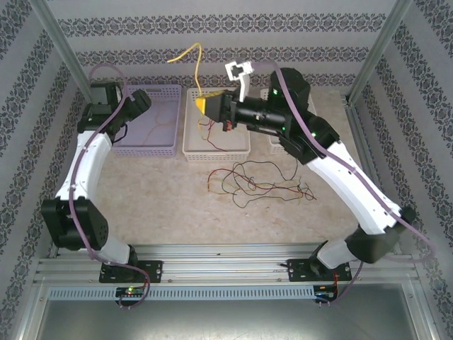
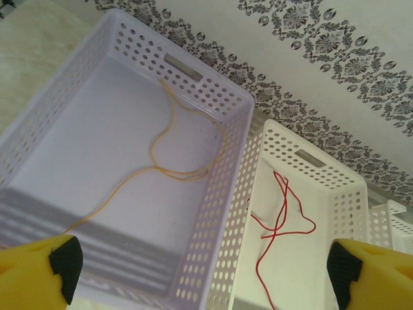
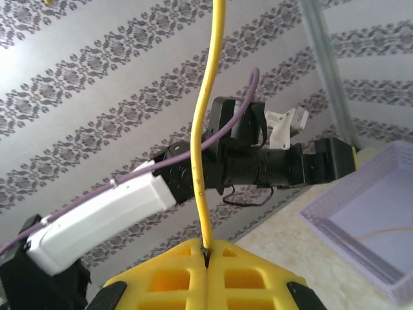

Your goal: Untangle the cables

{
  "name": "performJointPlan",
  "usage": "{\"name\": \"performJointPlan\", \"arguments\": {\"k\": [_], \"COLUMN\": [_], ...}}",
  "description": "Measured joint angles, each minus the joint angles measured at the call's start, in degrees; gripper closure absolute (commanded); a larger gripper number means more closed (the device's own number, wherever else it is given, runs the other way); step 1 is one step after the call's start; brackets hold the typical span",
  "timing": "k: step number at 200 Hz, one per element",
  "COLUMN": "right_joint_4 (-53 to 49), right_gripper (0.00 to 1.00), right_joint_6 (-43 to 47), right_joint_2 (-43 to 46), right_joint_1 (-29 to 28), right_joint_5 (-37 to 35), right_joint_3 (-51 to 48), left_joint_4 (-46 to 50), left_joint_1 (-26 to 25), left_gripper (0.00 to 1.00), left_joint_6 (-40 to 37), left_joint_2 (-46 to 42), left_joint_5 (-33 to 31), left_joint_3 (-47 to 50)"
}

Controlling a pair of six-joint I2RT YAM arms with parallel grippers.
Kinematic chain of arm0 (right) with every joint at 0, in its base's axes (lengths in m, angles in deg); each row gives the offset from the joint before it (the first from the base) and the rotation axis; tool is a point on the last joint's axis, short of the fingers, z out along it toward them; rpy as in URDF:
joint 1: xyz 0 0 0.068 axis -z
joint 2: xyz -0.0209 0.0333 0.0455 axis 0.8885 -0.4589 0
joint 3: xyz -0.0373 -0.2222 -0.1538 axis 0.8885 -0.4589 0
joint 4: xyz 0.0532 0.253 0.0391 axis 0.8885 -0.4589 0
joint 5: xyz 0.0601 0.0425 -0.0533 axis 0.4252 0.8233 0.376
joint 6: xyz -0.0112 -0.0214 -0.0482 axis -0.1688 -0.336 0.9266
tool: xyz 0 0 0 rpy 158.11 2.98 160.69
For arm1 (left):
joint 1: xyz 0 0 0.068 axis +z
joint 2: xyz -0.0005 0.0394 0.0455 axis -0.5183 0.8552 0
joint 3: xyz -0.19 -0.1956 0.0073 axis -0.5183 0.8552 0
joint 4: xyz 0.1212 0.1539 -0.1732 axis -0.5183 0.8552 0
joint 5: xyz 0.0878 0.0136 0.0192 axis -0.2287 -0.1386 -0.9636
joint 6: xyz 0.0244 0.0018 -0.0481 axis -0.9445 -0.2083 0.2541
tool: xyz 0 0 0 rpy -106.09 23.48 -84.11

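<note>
My left tool [image 2: 203, 268] hangs spread wide over the purple basket [image 2: 226, 213] at the far left, gripping nothing. The tan cable [image 2: 158, 168] lies loose on that basket's floor, apart from my fingers, so I judge that strand is sorted and open jaws are what it needs.

Just right of it is the white basket [image 2: 348, 194], with the red cable [image 2: 284, 203] looped inside. One colour to a basket seems to be the scheme.

My right tool [image 3: 206, 255] is pressed together, pinching the yellow cable [image 3: 204, 129] right where the fingers meet. In the top view it sits above the white basket, turned left, and the cable rises from the grip and curls over toward the far wall. I hold it high so the strand hangs clear of the others and cannot snag again. I cannot tell which basket it is meant for.

The tangle [image 1: 258, 180] of red, black and tan strands lies on the surface [image 1: 163, 191], near of the baskets and right of centre. It is not yet pulled apart, so much of the job remains.
</note>
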Motion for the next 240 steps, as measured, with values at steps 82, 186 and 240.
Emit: {"name": "performJointPlan", "arguments": {"k": [82, 186, 240], "right_joint_4": [-0.3, 14.4, 16.9], "right_gripper": [1.00, 1.00, 1.00], "right_joint_6": [-11.6, -21.5, -19.5], "right_joint_2": [-41.6, -69.8, -71.5], "right_joint_1": [0.2, 1.7, 1.5], "right_joint_5": [10.9, 8.5, 5.7], "right_joint_3": [51.6, 56.3, 56.2], "left_joint_4": [3.0, 3.2, 3.2], "left_joint_1": [0.0, 0.0, 0.0], "left_gripper": [0.00, 0.00, 0.00], "left_joint_6": [2.7, 2.3, 2.2], "left_joint_2": [-26.8, -45.2, -45.1], "left_joint_5": [-4.2, -11.2, -11.2], "left_joint_3": [17.3, 33.0, 33.0]}}
